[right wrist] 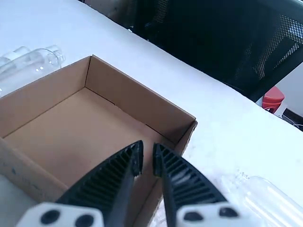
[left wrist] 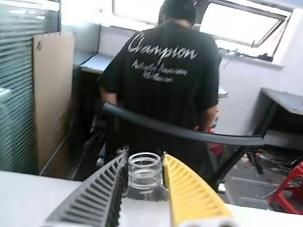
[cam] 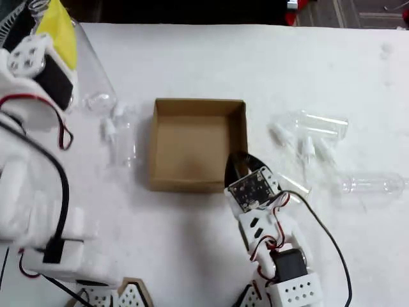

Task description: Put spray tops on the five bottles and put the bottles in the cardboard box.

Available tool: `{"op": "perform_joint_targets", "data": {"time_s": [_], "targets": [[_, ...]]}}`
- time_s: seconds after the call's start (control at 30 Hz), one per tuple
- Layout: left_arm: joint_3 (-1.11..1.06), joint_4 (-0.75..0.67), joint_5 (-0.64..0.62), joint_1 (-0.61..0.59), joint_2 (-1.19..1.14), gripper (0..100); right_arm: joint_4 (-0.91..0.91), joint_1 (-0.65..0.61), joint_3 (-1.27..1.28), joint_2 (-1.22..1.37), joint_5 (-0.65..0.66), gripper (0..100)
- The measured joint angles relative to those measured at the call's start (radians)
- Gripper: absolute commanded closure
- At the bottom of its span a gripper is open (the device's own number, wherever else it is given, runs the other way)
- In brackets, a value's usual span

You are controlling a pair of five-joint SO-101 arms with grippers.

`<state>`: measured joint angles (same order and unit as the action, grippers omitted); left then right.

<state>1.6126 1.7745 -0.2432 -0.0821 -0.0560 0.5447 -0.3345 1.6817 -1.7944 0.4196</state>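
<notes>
My left gripper (left wrist: 144, 160) is raised at the table's far left, its grey and yellow fingers shut on the neck of a clear, topless bottle (left wrist: 144, 177); from above the bottle (cam: 89, 70) slants down from the yellow finger (cam: 57, 29). The cardboard box (cam: 198, 109) stands mid-table with nothing inside. My right gripper (right wrist: 147, 158) hangs over the box's (right wrist: 142, 101) near right corner, black fingers together apart from a narrow slit, holding nothing; from above the right gripper (cam: 238, 161) overlaps that corner.
Left of the box lies a bottle (cam: 123, 141) with a spray top (cam: 108, 128) beside it. To the right lie three clear bottles (cam: 323, 125) (cam: 370, 185) and several loose spray tops (cam: 308, 148). A person stands beyond the table, back turned.
</notes>
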Motion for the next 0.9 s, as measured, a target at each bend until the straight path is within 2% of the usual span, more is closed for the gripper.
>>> {"op": "perform_joint_targets", "data": {"time_s": [0.23, 0.33, 0.6, 0.9], "targets": [[-0.002, 0.0, 0.0, 0.084, 0.08, 98, 0.0, 0.0, 0.0, 0.0, 0.0, 97.1], [-0.072, 0.0, 0.0, 0.118, 0.144, 98, 0.0, 0.0, 0.0, 0.0, 0.0, 97.1], [-0.572, -0.008, 0.002, 0.195, 0.445, 98, 0.0, 0.0, 0.0, 0.0, 0.0, 97.1], [-1.103, -0.23, 0.002, 0.204, 0.752, 98, 0.0, 0.0, 0.0, 0.0, 0.0, 97.1]]}}
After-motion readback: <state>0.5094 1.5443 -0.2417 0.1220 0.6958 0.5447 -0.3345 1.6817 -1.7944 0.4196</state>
